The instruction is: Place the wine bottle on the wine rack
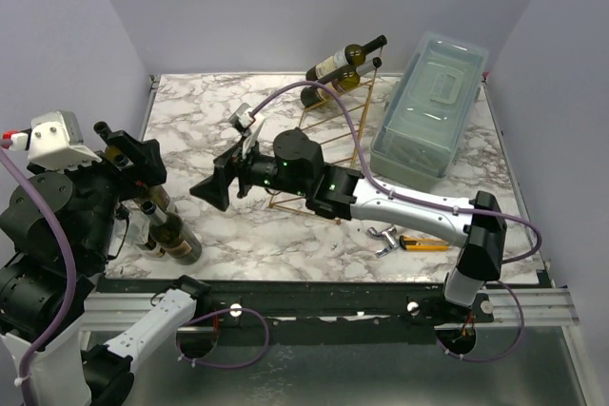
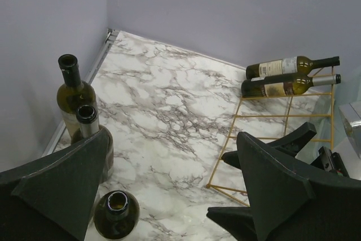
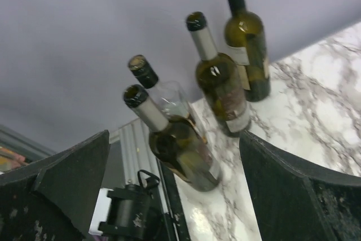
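Several dark green wine bottles stand upright at the table's left edge; they also show in the left wrist view and the right wrist view. My left gripper hovers open above them, its jaws wide with nothing between. My right gripper reaches leftward across the table toward the bottles, open and empty. The gold wire wine rack stands at the back centre, with two bottles lying on its top rungs.
A pale blue-grey plastic box sits at the back right. A yellow utility knife and a small metal tool lie near the front right. Grey walls close in on three sides.
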`<state>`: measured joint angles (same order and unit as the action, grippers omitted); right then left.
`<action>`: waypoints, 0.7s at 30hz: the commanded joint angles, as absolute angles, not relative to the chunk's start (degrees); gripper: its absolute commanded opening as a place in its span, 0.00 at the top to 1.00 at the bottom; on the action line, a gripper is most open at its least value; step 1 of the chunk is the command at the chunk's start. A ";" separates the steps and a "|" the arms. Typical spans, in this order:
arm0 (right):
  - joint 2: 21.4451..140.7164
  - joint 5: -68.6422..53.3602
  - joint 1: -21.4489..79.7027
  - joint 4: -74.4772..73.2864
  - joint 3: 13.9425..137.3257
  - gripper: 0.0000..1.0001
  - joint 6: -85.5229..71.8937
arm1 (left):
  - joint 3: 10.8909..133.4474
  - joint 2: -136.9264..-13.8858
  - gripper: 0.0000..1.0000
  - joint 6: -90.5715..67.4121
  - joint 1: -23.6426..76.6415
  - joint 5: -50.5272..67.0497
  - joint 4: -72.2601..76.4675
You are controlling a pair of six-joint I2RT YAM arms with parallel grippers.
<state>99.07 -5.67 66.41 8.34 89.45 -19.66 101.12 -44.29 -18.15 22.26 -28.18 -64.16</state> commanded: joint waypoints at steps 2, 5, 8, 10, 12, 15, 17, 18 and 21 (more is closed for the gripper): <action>103.93 -6.17 69.77 8.56 96.14 0.00 -16.17 | 103.61 -43.67 0.03 -16.29 22.63 -30.51 -66.42; 106.80 -4.81 71.46 6.66 99.67 0.00 -14.38 | 104.19 -43.70 0.03 -15.54 22.61 -31.41 -66.62; 109.94 -3.65 73.20 5.26 103.51 0.00 -13.04 | 104.64 -43.86 0.03 -14.97 22.68 -31.81 -66.63; 112.22 -2.46 74.04 4.18 106.26 0.00 -12.71 | 104.98 -44.03 0.03 -14.73 22.66 -32.04 -66.62; 114.73 -0.85 74.58 2.39 109.68 0.00 -13.12 | 105.29 -43.99 0.03 -14.27 22.68 -32.32 -66.62; 117.64 -0.33 75.31 0.79 113.41 0.02 -13.28 | 105.86 -43.90 0.03 -13.76 22.74 -33.12 -66.62; 118.44 -0.35 75.80 1.29 113.64 0.03 -12.84 | 106.16 -43.69 0.03 -13.46 22.77 -33.69 -66.58; 118.76 1.32 76.11 1.49 113.68 0.03 -12.54 | 106.30 -43.55 0.03 -13.28 22.85 -34.04 -66.53; 120.22 2.30 77.02 0.82 114.65 0.04 -11.35 | 106.27 -43.30 0.03 -12.93 23.28 -34.87 -66.58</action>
